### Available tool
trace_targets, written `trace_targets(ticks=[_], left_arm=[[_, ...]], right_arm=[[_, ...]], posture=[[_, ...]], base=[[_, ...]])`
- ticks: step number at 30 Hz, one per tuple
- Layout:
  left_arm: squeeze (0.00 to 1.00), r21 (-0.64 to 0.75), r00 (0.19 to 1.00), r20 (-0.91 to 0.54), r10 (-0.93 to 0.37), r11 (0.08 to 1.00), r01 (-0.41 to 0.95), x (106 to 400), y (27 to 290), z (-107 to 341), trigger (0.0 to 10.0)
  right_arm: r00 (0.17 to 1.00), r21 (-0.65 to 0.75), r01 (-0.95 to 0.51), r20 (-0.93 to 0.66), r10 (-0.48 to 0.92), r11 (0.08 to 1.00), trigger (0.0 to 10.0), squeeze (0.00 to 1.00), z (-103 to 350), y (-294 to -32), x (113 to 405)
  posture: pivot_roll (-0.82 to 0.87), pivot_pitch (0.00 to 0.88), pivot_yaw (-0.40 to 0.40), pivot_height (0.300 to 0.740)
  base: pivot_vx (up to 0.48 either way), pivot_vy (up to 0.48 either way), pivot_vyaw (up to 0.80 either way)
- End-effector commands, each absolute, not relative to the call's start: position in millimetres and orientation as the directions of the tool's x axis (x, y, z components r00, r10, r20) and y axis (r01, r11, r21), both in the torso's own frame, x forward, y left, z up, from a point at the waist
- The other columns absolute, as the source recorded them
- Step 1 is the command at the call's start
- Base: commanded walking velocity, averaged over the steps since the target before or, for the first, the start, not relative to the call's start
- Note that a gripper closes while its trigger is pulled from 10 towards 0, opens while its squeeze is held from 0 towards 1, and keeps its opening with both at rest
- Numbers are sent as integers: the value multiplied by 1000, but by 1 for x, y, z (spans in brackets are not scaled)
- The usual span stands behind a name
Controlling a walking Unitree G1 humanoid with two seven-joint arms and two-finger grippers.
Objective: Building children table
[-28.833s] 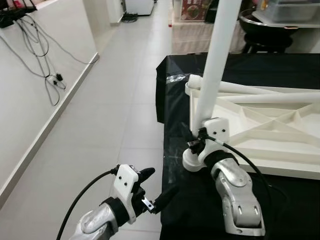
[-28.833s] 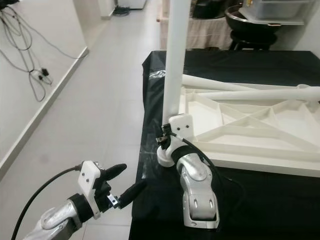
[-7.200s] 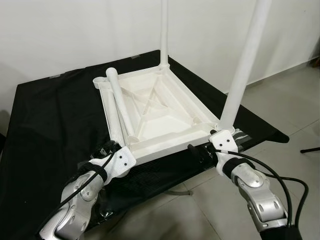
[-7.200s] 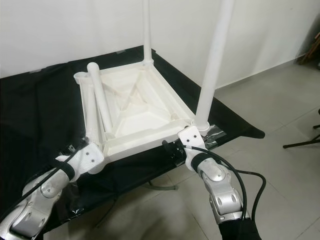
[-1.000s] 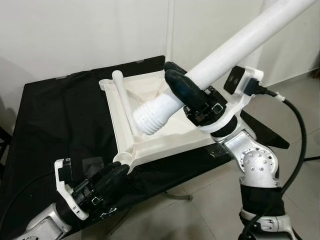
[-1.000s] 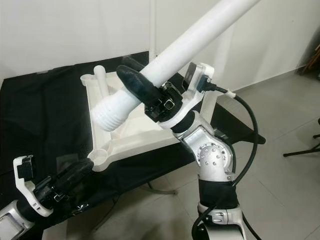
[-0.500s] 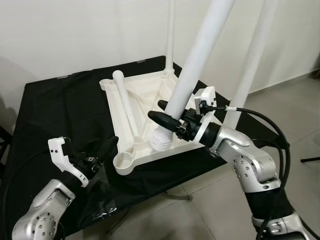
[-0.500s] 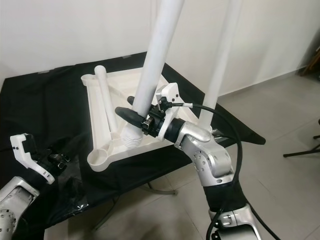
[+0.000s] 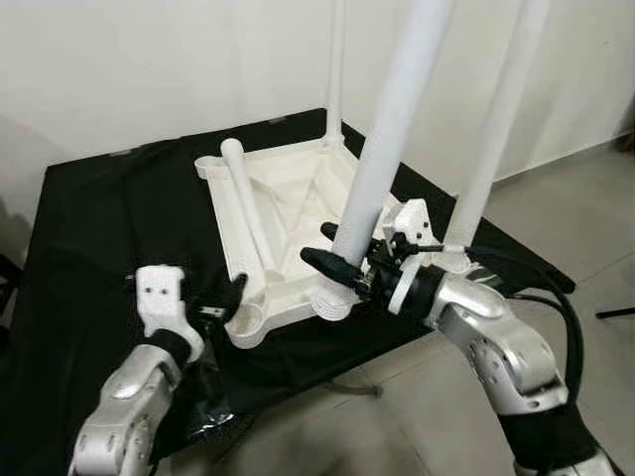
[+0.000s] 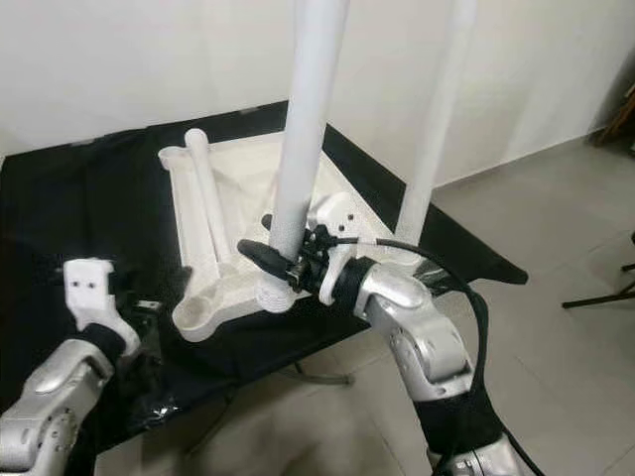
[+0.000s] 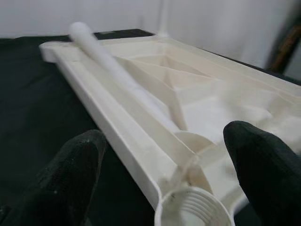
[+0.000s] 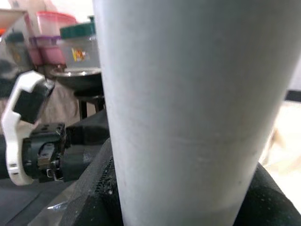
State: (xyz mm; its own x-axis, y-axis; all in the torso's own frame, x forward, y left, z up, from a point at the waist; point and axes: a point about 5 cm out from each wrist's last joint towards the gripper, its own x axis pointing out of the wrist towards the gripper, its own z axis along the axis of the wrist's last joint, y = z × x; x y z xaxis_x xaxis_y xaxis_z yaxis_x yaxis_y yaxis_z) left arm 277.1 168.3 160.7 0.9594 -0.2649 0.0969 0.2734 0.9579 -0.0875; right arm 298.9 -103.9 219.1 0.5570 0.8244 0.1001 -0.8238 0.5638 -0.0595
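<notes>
My right gripper (image 9: 337,273) is clamped on the white leg (image 9: 382,159) low on its shaft, one black finger (image 9: 325,264) wrapped round the front of it. Half a second ago this leg leaned and its ribbed end was over the tray's inner face. A second ago it was swung right up across my view. Now it stands close to upright, with its threaded foot (image 9: 333,301) down at the near edge of the upturned tabletop (image 9: 298,198). I read that as the leg arriving at a socket. Whether the thread has caught, I cannot tell from here. In the right wrist view the shaft (image 12: 183,113) sits tight against the pads.

Just beside that foot, toward my left arm, is the open corner socket (image 11: 194,211), its inner threads plain and nothing in it. My left gripper (image 11: 164,179) has come in from well off the tabletop to this corner. Its fingers are spread wide either side of the socket and edge rail, touching nothing that I can make out. It looks ready to steady the tabletop.

Beyond my right gripper, two legs already stand upright: one (image 9: 496,119) at the corner behind my right wrist, and one (image 9: 336,69) at the far corner by the wall. A loose leg (image 9: 246,203) lies along the tabletop's left rail. All of it rests on the black-draped stand (image 9: 99,228).
</notes>
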Motion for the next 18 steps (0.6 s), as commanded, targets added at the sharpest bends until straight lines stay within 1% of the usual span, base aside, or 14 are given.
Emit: trace_targets(ticks=[1, 6, 11, 16, 18], left_arm=[[0, -57, 963, 98, -253, 964, 259, 276, 170, 160, 10000], [0, -23, 961, 107, -255, 966, 259, 278, 159, 159, 10000], [0, -18, 964, 132, -229, 972, 233, 278, 157, 161, 10000], [0, -10, 967, 135, -218, 975, 221, 277, 157, 159, 10000], [0, -11, 969, 121, -215, 976, 218, 276, 156, 155, 10000]], right_arm=[[530, -77, -838, 124, 839, 541, 10000, 0, 223, -96, 294], [532, -77, -836, 130, 837, 544, 10000, 0, 219, -94, 292], [536, -79, -833, 135, 834, 548, 10000, 0, 217, -93, 292], [531, -80, -835, 137, 836, 544, 10000, 0, 216, -94, 291], [507, -87, -850, 134, 852, 519, 10000, 0, 216, -97, 289]], posture=[[-43, 106, 25, 740], [-45, 101, 24, 740], [-44, 99, 22, 740], [-44, 103, 23, 740], [-41, 112, 26, 740]], base=[[0, 480, 0], [0, 480, 0], [0, 480, 0], [0, 0, 0], [0, 0, 0]])
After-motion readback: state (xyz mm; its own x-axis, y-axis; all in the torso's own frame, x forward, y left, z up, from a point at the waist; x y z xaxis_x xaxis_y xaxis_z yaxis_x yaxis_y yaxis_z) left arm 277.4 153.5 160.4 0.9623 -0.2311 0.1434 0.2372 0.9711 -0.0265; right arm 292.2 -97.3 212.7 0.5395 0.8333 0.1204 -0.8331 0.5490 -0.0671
